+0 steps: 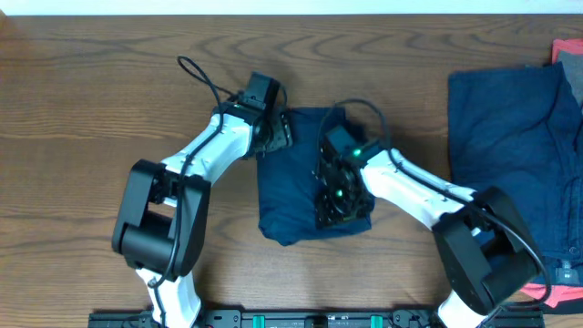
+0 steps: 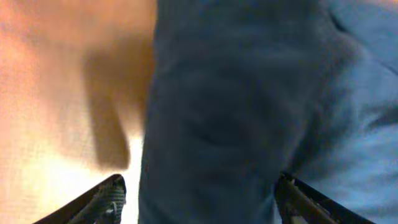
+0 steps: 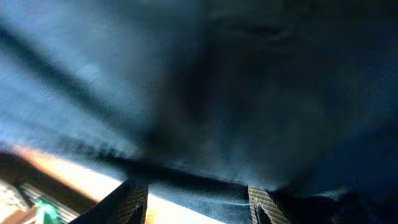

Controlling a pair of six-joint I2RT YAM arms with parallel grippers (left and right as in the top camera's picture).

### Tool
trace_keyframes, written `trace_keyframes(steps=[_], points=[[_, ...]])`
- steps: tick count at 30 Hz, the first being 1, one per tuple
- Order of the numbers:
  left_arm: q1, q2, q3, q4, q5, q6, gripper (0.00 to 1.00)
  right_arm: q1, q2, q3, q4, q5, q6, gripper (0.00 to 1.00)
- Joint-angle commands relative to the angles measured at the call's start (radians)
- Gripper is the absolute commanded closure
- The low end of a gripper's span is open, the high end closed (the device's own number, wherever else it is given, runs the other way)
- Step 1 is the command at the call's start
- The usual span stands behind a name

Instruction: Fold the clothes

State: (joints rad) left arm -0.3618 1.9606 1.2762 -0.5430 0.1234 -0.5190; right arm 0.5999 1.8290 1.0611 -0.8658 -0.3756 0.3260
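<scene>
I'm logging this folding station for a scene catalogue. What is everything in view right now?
folded garment: one, dark navy, table centre
spread garment: at least one, dark navy, right edge, partly cut off
red cloth: two patches, red, far right corners; cannot tell if one item
table: one, brown wood, under everything
rail: one, black, along the near edge
left arm: one, white and black, left of centre
right arm: one, white and black, right of centre
left end effector: one, black, open, at the folded garment's upper left edge
right end effector: one, black, open, over the folded garment
</scene>
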Motion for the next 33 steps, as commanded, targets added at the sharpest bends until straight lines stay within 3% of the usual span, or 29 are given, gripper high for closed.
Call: trace_keyframes(steps=[1, 9, 13, 16, 23, 24, 26, 30, 33], points=[[0.003, 0.035, 0.008, -0.093, -0.021, 0.015, 0.23, -0.021, 0.011, -0.043, -0.005, 0.170, 0.079, 0.47], [0.002, 0.054, -0.003, -0.449, 0.011, 0.013, 0.24, -0.180, 0.011, -0.026, 0.195, 0.484, 0.059, 0.36], [0.000, 0.053, -0.003, -0.606, 0.136, 0.013, 0.24, -0.249, 0.011, 0.029, 0.343, 0.426, -0.032, 0.33], [0.000, 0.029, -0.002, -0.646, 0.176, 0.010, 0.24, -0.266, 0.011, 0.093, 0.347, 0.348, -0.068, 0.30], [0.006, -0.184, 0.000, -0.534, 0.128, 0.019, 0.21, -0.251, 0.011, 0.129, 0.274, 0.319, -0.069, 0.22], [0.005, -0.220, 0.000, -0.497, 0.093, 0.026, 0.18, -0.252, 0.011, 0.129, 0.260, 0.319, -0.069, 0.21], [0.005, -0.277, 0.000, -0.415, 0.015, 0.050, 0.02, -0.252, 0.011, 0.129, 0.230, 0.319, -0.069, 0.19], [0.012, -0.315, 0.000, -0.289, -0.039, 0.161, 0.02, -0.252, 0.011, 0.129, 0.199, 0.319, -0.069, 0.17], [0.032, -0.289, -0.001, -0.259, -0.042, 0.179, 0.02, -0.252, 0.011, 0.129, 0.184, 0.319, -0.069, 0.15]])
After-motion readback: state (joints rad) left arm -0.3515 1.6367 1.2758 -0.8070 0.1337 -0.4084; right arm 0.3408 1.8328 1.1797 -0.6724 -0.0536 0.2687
